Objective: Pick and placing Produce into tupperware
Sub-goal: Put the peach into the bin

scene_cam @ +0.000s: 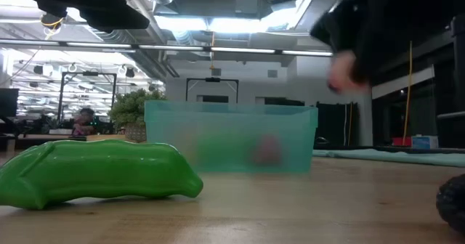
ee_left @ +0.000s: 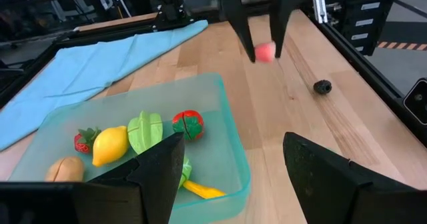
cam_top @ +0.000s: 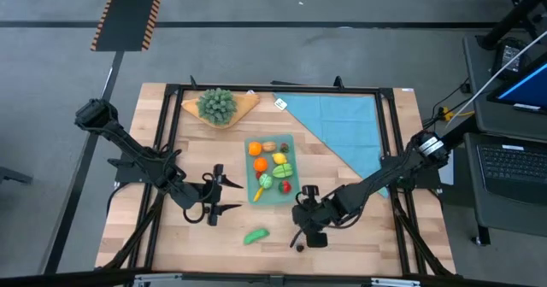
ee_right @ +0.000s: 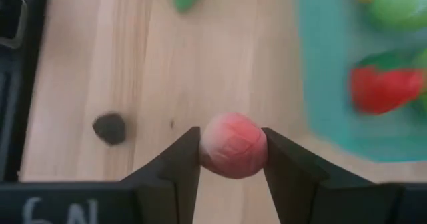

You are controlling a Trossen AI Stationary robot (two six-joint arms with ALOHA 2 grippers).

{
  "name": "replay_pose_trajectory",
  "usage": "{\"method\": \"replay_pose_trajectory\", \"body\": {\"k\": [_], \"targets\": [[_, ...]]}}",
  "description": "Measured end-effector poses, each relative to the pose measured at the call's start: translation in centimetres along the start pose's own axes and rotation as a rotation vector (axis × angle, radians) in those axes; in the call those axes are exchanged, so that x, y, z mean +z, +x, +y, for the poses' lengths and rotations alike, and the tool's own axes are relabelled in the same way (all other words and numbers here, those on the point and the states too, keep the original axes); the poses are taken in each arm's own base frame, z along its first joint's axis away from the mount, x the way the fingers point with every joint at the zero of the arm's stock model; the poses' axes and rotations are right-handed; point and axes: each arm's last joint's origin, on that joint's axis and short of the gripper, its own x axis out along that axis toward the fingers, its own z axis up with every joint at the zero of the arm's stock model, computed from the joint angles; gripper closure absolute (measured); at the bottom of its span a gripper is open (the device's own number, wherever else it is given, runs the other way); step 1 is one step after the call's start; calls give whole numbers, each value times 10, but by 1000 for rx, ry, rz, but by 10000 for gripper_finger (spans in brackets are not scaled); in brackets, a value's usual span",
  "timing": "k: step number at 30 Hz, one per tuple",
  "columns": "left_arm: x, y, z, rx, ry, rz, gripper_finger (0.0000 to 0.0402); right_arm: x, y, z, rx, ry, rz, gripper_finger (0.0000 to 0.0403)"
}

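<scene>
The teal tupperware (cam_top: 270, 167) stands mid-table and holds a lemon (ee_left: 110, 144), a tomato (ee_left: 188, 125), a strawberry and other toy produce. My right gripper (ee_right: 233, 151) hangs near its near right corner, shut on a small pink-red round fruit (ee_left: 265, 51). A green pea pod (cam_top: 255, 236) lies on its side on the bare wood near the front edge. A small dark fruit (cam_top: 300, 246) sits on the wood by my right gripper. My left gripper (cam_top: 224, 196) stands open at the tupperware's near left corner, holding nothing. My right gripper pinches the round fruit by two opposite sides (ee_right: 208, 147) between its two fingers. The fingers slant down from the table's right side. The fruit is lifted clear of the wood, beside the tupperware's rim.
A bushy green bunch (cam_top: 218, 105) sits on a tan board at the far left. A light-blue cloth (cam_top: 342, 120) covers the far right. A black frame (cam_top: 167, 133) runs around the work area. Bare wood lies along the near edge.
</scene>
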Motion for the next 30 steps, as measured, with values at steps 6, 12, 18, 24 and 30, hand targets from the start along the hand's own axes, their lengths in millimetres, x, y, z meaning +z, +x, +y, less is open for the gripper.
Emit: {"method": "replay_pose_trajectory", "body": {"k": [6, 12, 18, 24, 30], "targets": [[0, 0, 0, 0, 1, 1, 154, 10, -36, -12, 19, -20, -105, 254], [0, 0, 0, 0, 0, 2, 154, 6, -54, -30, -4, -36, -211, 254], [0, 0, 0, 0, 1, 2, 154, -27, -45, -54, 37, 34, -406, 254], [1, 2, 3, 12, -7, -1, 154, -50, -42, -71, 62, 41, -612, 254], [2, 4, 7, 27, -6, -4, 154, -56, -38, -85, 43, 19, -729, 254]]}}
